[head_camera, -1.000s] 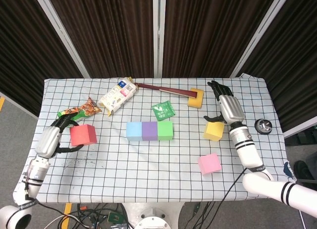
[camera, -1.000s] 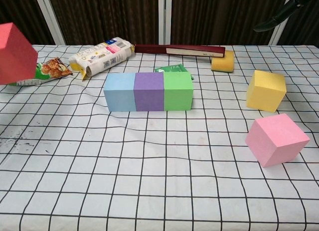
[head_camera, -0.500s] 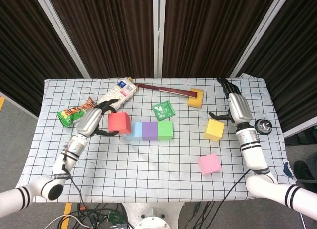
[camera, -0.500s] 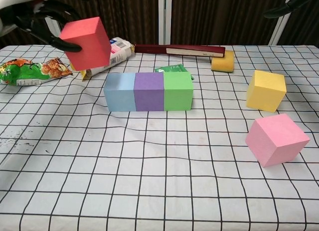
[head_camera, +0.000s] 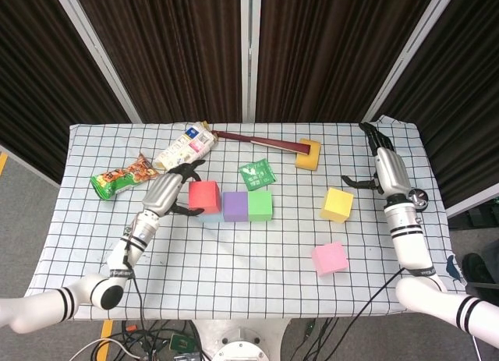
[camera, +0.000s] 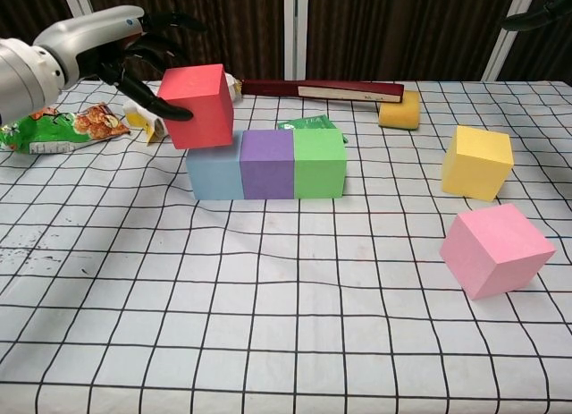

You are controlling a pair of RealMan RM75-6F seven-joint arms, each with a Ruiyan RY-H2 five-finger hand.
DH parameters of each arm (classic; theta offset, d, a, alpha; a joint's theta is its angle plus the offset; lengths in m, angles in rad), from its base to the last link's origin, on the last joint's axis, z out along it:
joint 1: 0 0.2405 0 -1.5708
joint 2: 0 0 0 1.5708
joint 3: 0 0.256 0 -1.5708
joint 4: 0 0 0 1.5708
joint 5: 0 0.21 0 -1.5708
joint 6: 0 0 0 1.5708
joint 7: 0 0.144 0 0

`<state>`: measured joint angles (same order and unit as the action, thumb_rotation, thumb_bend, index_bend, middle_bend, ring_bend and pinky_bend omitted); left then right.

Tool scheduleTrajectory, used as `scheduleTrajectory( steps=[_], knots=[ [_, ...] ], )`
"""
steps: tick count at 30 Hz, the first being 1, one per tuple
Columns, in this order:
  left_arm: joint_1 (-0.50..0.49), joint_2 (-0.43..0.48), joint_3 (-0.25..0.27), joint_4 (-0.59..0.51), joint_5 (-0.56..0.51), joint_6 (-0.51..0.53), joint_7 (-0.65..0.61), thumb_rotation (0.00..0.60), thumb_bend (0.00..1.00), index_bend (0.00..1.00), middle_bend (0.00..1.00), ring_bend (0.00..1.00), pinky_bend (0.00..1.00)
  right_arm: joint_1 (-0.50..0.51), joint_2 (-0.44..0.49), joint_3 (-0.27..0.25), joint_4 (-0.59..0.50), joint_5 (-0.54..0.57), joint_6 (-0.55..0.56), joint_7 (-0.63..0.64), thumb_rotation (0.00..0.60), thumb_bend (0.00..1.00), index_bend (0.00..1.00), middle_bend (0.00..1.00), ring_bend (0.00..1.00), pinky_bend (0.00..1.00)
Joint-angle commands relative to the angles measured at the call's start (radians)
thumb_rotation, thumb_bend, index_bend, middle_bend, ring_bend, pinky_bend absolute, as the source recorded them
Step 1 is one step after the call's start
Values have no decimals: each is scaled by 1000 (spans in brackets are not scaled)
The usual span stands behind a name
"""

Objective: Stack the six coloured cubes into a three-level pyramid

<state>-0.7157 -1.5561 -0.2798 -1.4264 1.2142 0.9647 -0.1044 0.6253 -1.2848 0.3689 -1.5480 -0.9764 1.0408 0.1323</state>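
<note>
Bright, even overhead light; soft short shadows on the white checked cloth-covered table (camera: pixel 295 298); both views sharp, without glare.

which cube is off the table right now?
The red cube, held by the left hand over the blue cube; the other five sit on the table.

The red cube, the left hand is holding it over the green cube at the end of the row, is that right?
Not quite. The left hand does hold the red cube, but the chest view shows it over the blue cube at the other end of the row, not the green cube.
</note>
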Motion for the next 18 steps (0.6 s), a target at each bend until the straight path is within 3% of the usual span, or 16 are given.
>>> scheduleTrajectory(
  steps=[1,11,18],
  knots=[
    [-10,-11,4,9,-10,-8,17,600,171,90,498,150,215,-9,5,1,10,-8,-7,22,600,103,0,21,0,0],
    [-31,-29,15,31,-13,-25,32,600,171,79,465,149,206,-25,2,-6,38,-42,-19,72,600,103,0,21,0,0],
    [-34,-24,20,36,-12,-30,24,600,168,73,344,136,202,-26,-3,-8,48,-54,-26,80,600,103,0,21,0,0]
  ],
)
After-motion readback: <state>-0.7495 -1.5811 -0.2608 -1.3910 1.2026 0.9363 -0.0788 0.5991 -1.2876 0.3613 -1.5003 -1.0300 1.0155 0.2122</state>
